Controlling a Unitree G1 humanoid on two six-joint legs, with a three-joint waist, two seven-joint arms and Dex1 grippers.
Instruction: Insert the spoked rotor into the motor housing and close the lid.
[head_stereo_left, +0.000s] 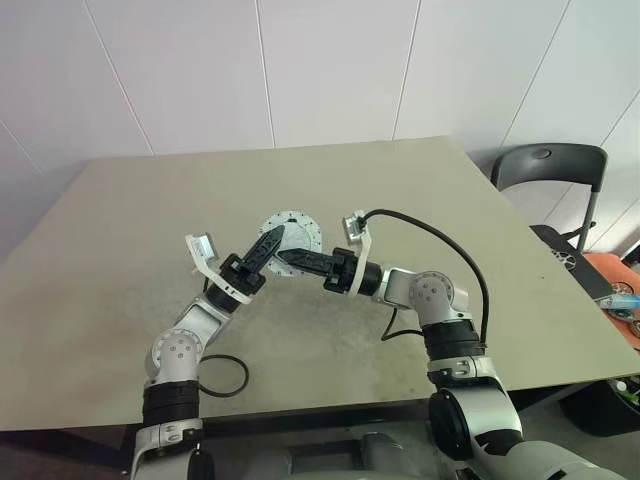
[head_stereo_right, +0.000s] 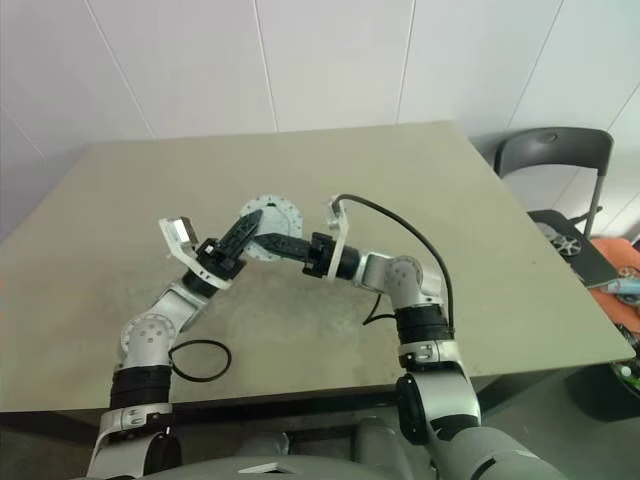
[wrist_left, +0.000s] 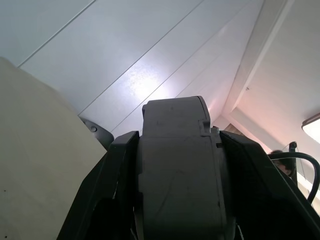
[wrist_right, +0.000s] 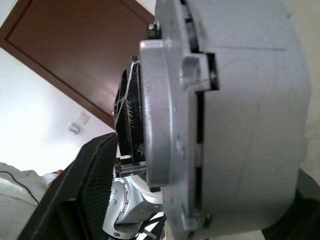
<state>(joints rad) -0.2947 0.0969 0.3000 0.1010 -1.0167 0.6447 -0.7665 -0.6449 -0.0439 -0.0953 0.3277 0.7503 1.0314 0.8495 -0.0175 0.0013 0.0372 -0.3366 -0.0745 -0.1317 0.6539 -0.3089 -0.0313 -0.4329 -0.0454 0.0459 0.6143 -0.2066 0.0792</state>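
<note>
Grey motor housing sits clamped in our left gripper, mid-counter; our right gripper, open though we cannot tell how far or whether it is still moving, touches the lid. Misaligned edges could jam, or the assembly slip.

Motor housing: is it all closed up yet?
Nearly. The lid already sits on the motor housing, which the left gripper holds above the table. The spoked rotor is hidden, probably inside. A thin gap shows between lid and housing, so pressing it shut looks left. The right gripper stands open beside it.
</note>
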